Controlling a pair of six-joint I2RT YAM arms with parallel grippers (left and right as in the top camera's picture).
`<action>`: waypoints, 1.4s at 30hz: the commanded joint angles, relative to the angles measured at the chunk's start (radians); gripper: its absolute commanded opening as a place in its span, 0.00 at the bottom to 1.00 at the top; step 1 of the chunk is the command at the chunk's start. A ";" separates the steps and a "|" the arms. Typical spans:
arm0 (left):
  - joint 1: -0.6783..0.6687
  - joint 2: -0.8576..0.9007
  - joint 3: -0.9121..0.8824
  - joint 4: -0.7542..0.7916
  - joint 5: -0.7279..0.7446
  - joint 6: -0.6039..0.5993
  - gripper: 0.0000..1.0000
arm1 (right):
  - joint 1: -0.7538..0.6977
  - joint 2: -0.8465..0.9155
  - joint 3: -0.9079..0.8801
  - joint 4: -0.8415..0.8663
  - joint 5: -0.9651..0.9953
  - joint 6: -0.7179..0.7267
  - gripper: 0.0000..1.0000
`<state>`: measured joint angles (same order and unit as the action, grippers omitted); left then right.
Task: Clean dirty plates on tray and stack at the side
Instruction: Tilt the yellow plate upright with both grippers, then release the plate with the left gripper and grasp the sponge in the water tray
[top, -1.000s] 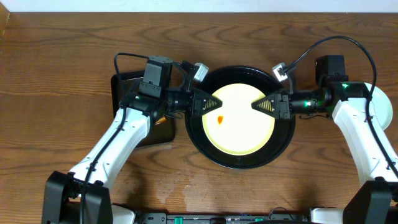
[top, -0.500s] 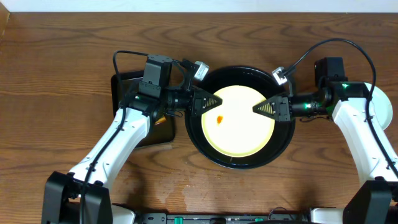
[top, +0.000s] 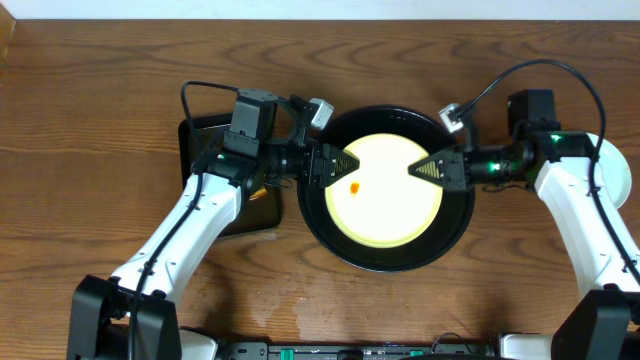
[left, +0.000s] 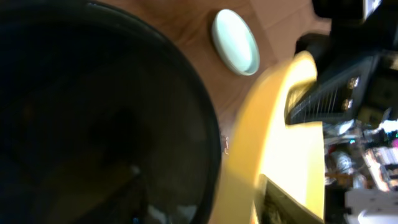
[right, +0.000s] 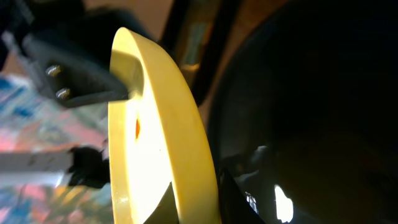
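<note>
**Gripping a Yellow Plate by Its Rim Above the Black Tray**

The right gripper (top: 425, 170) is clamped on the right rim of the pale yellow plate (top: 385, 200), its dark tapered fingers meeting in a point over the plate's edge. In the right wrist view the rim passes between the two fingers. Opposite it, the left gripper (top: 335, 165) sits at the plate's left rim with its fingers parted, its tip also pointed from above.

The plate is round, smooth and shallow, with a softly curved lip and a matte glaze. A small orange smear (top: 355, 187) marks its face left of centre. It lies within the outline of the round black tray (top: 318, 235), which is glossy, has a raised rim and is much wider than the plate. The plate is held clear of the tray floor.

Both white arms reach in from the near side. Under the left arm lies a rectangular black tray (top: 195, 135). A pale mint-white plate (top: 615, 170) rests at the far right, partly behind the right arm. Everything stands on a dark, grained wooden table (top: 100, 80).
</note>
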<state>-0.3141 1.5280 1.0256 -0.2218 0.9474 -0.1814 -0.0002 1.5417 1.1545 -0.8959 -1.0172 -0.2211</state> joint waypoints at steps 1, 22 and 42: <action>0.031 -0.011 0.013 -0.016 -0.044 -0.018 0.61 | -0.043 -0.014 0.007 0.036 0.115 0.104 0.01; 0.185 0.033 0.012 -0.373 -0.956 -0.174 0.61 | 0.190 -0.158 0.024 0.088 0.698 0.290 0.01; 0.187 0.244 0.046 -0.329 -0.868 -0.179 0.07 | 0.294 -0.162 0.024 0.062 0.800 0.276 0.01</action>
<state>-0.1326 1.7954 1.0340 -0.5026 0.0795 -0.3775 0.2829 1.3933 1.1568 -0.8345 -0.2249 0.0448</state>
